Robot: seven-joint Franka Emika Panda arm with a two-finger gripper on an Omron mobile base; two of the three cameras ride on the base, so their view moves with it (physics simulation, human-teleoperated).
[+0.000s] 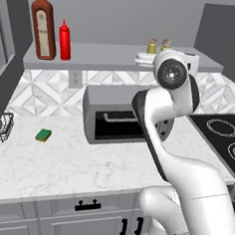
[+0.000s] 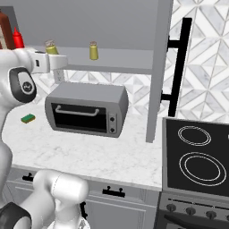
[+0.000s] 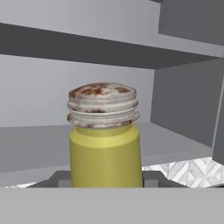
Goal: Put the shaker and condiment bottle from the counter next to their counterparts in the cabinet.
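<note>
My gripper (image 2: 52,57) is shut on the yellow-olive shaker (image 3: 104,144), which rises upright between the fingertips in the hand view. It holds the shaker (image 1: 151,46) in front of the grey shelf of the cabinet (image 1: 104,57), just left of the look-alike second shaker (image 2: 93,50). The red condiment bottle (image 1: 64,40) stands on the shelf's left end, beside the tall brown labelled bottle (image 1: 44,28) with a green cap. Below lies the marble counter (image 1: 61,160).
A grey toaster oven (image 1: 114,118) sits on the counter under the shelf. A green sponge (image 1: 43,134) and a wire basket (image 1: 1,128) lie to the left. A black stove (image 2: 197,154) is at the right, past the open cabinet door (image 2: 160,67).
</note>
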